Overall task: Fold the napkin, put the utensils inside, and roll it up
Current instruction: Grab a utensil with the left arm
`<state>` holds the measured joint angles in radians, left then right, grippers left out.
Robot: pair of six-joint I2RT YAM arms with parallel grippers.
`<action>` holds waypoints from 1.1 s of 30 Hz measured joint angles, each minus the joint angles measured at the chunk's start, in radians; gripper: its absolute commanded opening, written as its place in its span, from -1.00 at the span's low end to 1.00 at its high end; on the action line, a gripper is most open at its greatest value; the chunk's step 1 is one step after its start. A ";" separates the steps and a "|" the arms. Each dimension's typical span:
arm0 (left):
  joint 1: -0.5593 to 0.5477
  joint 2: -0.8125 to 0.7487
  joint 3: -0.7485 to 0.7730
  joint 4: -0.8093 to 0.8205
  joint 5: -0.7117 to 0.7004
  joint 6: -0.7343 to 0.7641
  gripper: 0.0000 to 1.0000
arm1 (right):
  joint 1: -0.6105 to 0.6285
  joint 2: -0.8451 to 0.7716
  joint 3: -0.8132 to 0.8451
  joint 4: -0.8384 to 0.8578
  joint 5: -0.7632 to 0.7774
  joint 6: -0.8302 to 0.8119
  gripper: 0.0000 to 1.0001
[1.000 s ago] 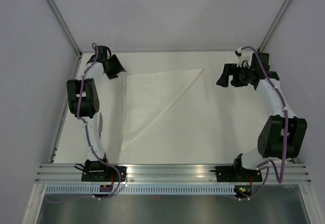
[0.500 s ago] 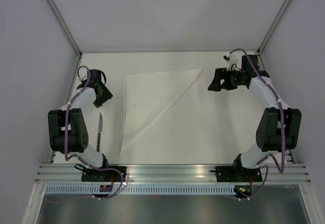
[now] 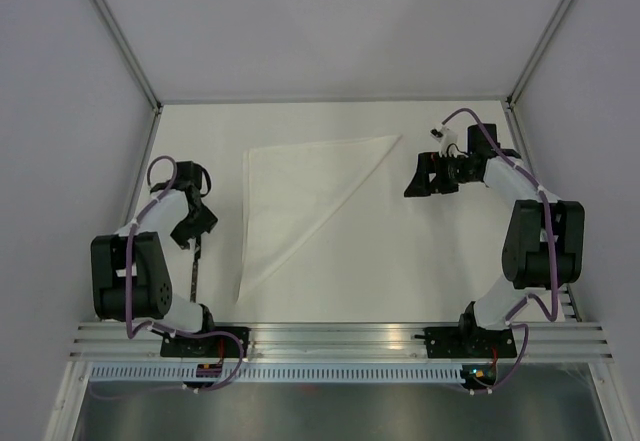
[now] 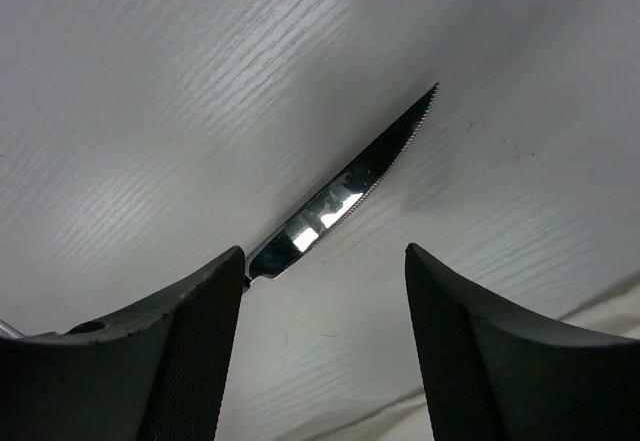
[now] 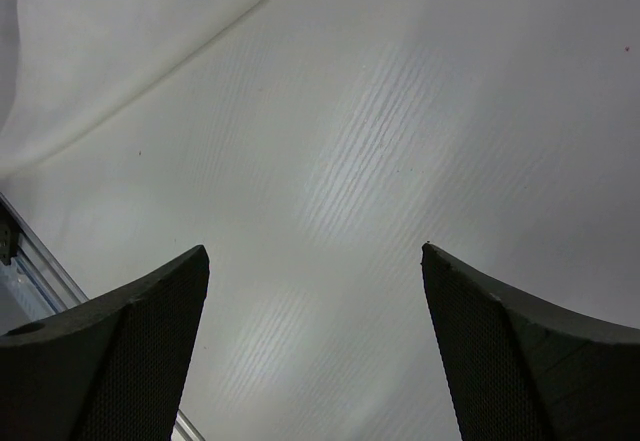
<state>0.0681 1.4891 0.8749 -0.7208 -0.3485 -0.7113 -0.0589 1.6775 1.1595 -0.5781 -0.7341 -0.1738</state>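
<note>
The left pincer (image 4: 325,261) hangs spread over the knife (image 4: 340,196) at the folded napkin's (image 3: 290,186) nine o'clock, poised to pinch it; the right pincer (image 3: 420,176), also spread, idles at three.

The napkin (image 3: 290,196) is a white, faintly wrinkled cloth lying flat on the table (image 3: 400,261), folded into a triangle. Its long left edge runs from far to near, another edge runs across the far side, and the folded diagonal joins the far right corner to the near left tip. Of the utensils, one knife (image 3: 193,276) shows, slim and grey, left of the cloth and apart from it, roughly parallel to its left edge; its blade (image 4: 340,196) is shiny and serrated
</note>
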 measured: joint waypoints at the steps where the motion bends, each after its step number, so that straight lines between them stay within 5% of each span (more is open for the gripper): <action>1: 0.002 -0.007 -0.002 -0.007 -0.006 0.000 0.44 | 0.000 0.005 -0.006 0.002 -0.006 -0.002 0.82; 13: 0.110 -0.034 -0.031 -0.059 0.066 0.002 0.42 | 0.002 0.023 -0.026 0.019 -0.040 -0.008 0.81; 33: 0.122 0.032 -0.065 -0.007 0.231 0.002 -0.13 | 0.003 0.023 -0.056 0.043 -0.055 -0.006 0.77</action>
<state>0.1898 1.5211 0.8101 -0.7277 -0.1177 -0.7097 -0.0559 1.7004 1.1038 -0.5354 -0.7887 -0.1802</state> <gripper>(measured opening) 0.462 0.891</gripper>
